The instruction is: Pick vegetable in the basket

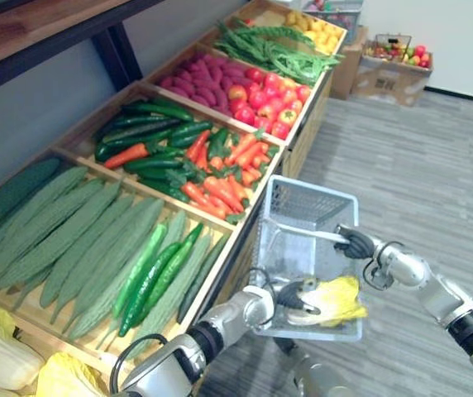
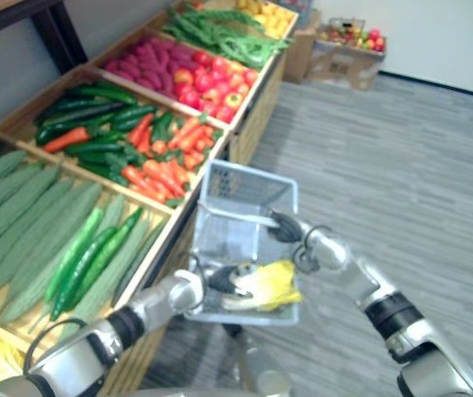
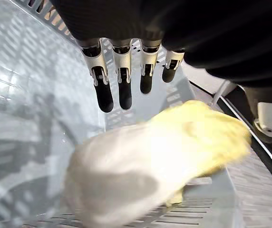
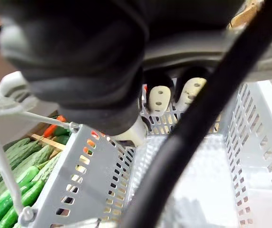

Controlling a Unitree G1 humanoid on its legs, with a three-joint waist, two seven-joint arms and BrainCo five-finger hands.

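Note:
A grey plastic basket [image 1: 307,192] hangs beside the vegetable stand, and my right hand [image 1: 354,244] is shut on its wire handle, fingers [image 4: 158,99] curled round it. A yellow-white napa cabbage [image 1: 332,302] lies at the basket's near end, its leafy end at the right rim. My left hand [image 1: 290,294] is just beside the cabbage at the near rim. Its fingers [image 3: 102,90] are straight and apart from the cabbage [image 3: 150,161], which shows blurred below them against the basket wall [image 3: 22,95].
The wooden stand on my left holds bins of bitter gourds and cucumbers [image 1: 96,248], peppers and carrots [image 1: 187,157], purple sweet potatoes [image 1: 207,78], tomatoes [image 1: 265,99] and green beans [image 1: 274,45]. More cabbages [image 1: 5,356] lie at the lower left. A cardboard box [image 1: 394,74] stands far back on the grey floor [image 1: 418,165].

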